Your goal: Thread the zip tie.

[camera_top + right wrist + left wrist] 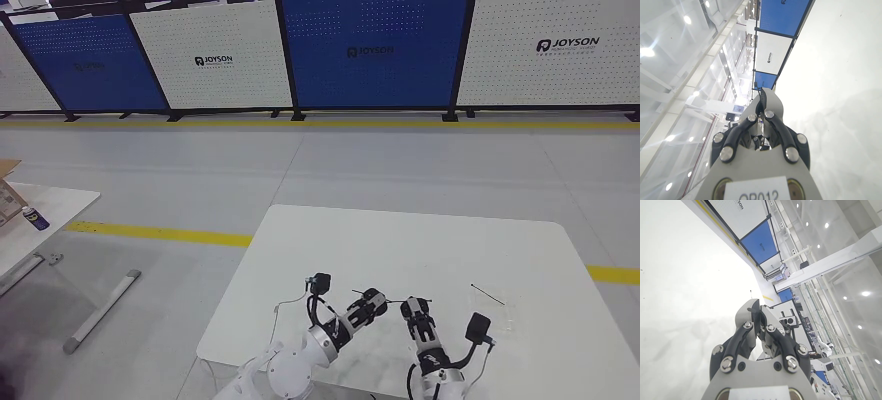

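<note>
The left gripper (759, 306) and right gripper (762, 92) both pinch the zip tie (756, 83) above the bench's (400, 240) near edge.

My left gripper (759, 306) has 2 pale grey, curved fingers (745, 311) on black linkage bars (738, 336) pinned with round silver screws (746, 324). My right gripper (762, 92) matches it. Nearer each wrist, a grey base plate (757, 370) carries a white label (759, 393).

I count two pincers — left gripper (759, 306), right gripper (762, 94); two ties — held zip tie (758, 90), loose zip tie (487, 293); two tables (400, 240).
</note>
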`<state>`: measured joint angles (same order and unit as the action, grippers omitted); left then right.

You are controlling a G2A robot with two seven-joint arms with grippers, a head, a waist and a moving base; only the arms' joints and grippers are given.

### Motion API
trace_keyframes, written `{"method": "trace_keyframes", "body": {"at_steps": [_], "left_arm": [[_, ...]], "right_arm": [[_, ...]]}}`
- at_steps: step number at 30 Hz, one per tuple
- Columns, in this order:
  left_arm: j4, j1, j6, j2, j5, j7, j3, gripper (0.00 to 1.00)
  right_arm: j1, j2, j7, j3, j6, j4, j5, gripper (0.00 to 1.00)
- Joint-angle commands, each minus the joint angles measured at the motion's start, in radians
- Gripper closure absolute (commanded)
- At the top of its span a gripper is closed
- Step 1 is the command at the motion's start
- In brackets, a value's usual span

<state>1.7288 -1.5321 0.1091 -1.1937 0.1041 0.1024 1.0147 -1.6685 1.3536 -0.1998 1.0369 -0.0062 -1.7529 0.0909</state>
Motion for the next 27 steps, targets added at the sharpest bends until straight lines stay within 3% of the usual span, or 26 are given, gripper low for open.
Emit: {"method": "trace_keyframes", "body": {"at_steps": [1,21,25,27], "left_arm": [[0.001,0.000,0.001,0.000,0.000,0.003,0.000,1.00],[-0.008,0.003,0.001,0.000,-0.011,0.008,0.004,1.00],[-0.012,0.005,-0.019,-0.002,-0.014,-0.002,0.005,1.00],[-0.012,0.007,-0.028,-0.002,-0.016,-0.005,0.004,1.00]], "right_arm": [[0.000,0.001,0.003,0.001,0.000,0.000,0.000,1.00],[-0.001,0.010,0.024,0.007,-0.003,0.003,-0.009,1.00],[-0.002,0.011,0.030,0.010,-0.001,0.003,-0.009,1.00],[-0.003,0.011,0.032,0.011,0.000,0.003,-0.009,0.95]]}}
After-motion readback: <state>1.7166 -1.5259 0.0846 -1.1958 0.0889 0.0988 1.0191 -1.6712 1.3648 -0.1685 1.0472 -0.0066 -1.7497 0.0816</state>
